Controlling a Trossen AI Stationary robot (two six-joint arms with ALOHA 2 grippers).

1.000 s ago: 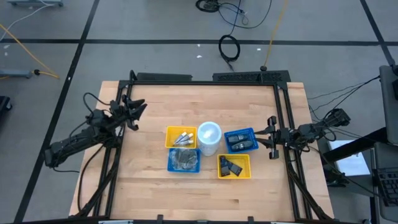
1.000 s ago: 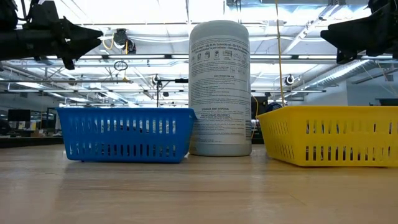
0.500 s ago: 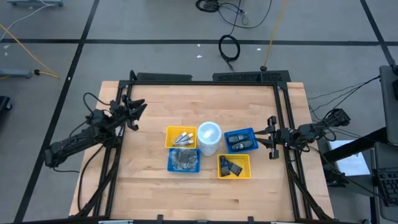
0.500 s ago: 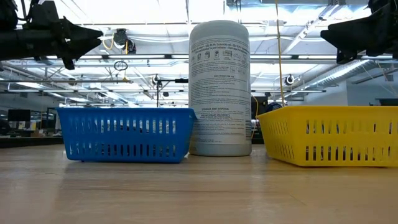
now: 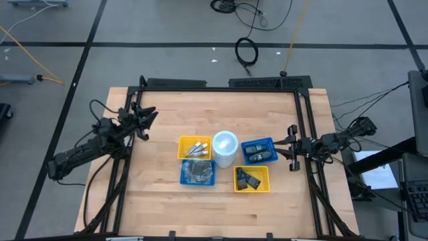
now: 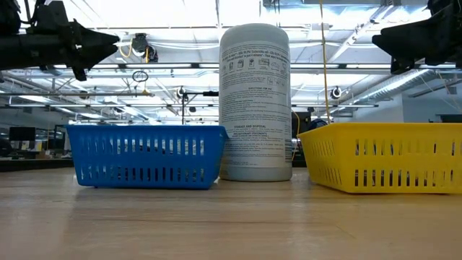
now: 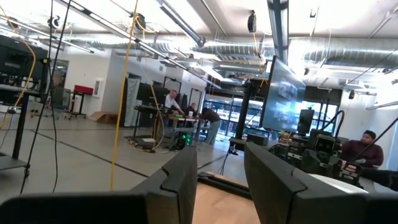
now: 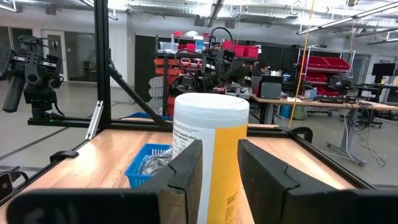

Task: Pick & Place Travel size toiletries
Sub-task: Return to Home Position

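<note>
- At the left of the high view, the left arm reaches in from the lower left along the table's left edge. The left gripper (image 5: 147,116) is held above the wood and points toward the upper right. In its wrist view the two blocky dark fingers (image 7: 180,183) stand a narrow gap apart with nothing between them.
- The table (image 5: 167,207) is pale butcher-block wood inside a black metal frame.
- Left of centre, the upper yellow basket (image 5: 179,148), of slotted plastic, holds small pale tubes (image 5: 195,148) lying slantwise.
- Just below it, the lower blue basket (image 5: 182,175) holds dark pieces in clear wrap (image 5: 198,171), crinkled and shiny.
- At centre the white tub (image 5: 225,148), an upright cylinder with a round lid, stands among the baskets.
- Right of it, the right blue basket (image 5: 273,150) carries dark little items (image 5: 257,153). Below that, the lower yellow basket (image 5: 235,179) holds dark flat packs (image 5: 250,179).
- At the right edge the right arm stretches level. The right gripper (image 5: 292,147) is aimed left at the right blue basket and is apart from it. Its fingers (image 8: 185,177) are slightly parted and empty.
</note>
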